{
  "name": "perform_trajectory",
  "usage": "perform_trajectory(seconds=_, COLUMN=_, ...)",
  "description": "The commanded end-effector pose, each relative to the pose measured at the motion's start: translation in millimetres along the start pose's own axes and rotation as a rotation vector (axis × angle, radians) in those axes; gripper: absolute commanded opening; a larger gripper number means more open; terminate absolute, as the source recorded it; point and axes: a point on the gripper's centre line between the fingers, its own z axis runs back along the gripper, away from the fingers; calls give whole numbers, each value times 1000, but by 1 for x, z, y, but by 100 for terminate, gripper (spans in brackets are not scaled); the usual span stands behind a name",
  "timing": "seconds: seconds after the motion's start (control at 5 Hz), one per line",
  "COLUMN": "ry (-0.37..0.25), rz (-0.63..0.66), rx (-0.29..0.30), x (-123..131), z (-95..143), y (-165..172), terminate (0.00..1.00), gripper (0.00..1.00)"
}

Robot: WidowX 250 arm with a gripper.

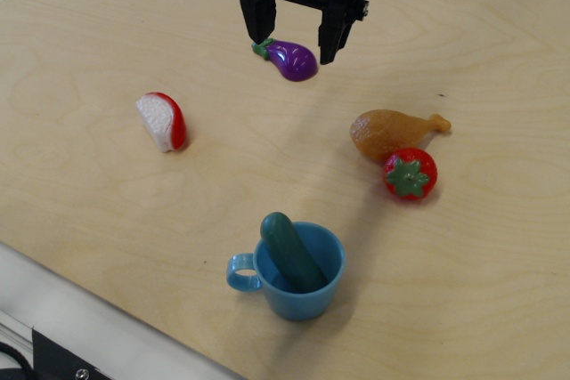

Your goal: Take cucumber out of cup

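Observation:
A light blue cup (307, 302) with a loop handle on its left stands near the table's front edge. A dark green cucumber (291, 251) leans inside it, its upper end sticking out over the rim at the back left. My black gripper (295, 38) hangs at the top centre, far behind the cup, with its two fingers spread wide and nothing between them. It is above the table, near the purple eggplant.
A purple eggplant (293, 59) with a green stem lies under the gripper. A red and white apple slice (163, 120) lies at the left. A brown chicken drumstick (390, 132) and a red strawberry (411, 173) lie at the right. The wooden table's front edge (107, 309) runs diagonally at the lower left.

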Motion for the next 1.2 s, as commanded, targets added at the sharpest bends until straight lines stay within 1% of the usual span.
perform_trajectory(seconds=0.0, ry=0, rz=0, rx=0, x=0, z=0, y=0, terminate=0, gripper=100)
perform_trajectory(seconds=0.2, ry=17, rz=204, rx=108, x=-24, z=5, y=1, terminate=0, gripper=100)
perform_trajectory(seconds=0.4, ry=27, rz=353, rx=151, x=-52, z=8, y=-6, terminate=0, gripper=100)
perform_trajectory(seconds=0.6, ry=55, rz=535, rx=178, x=-81, z=12, y=-24, terminate=0, gripper=100)
perform_trajectory(seconds=0.8, ry=103, rz=674, rx=135, x=-107, z=8, y=-41, terminate=0, gripper=100)
perform_trajectory(seconds=1.0, ry=114, rz=787, rx=150, x=-124, z=0, y=-52, terminate=0, gripper=100)
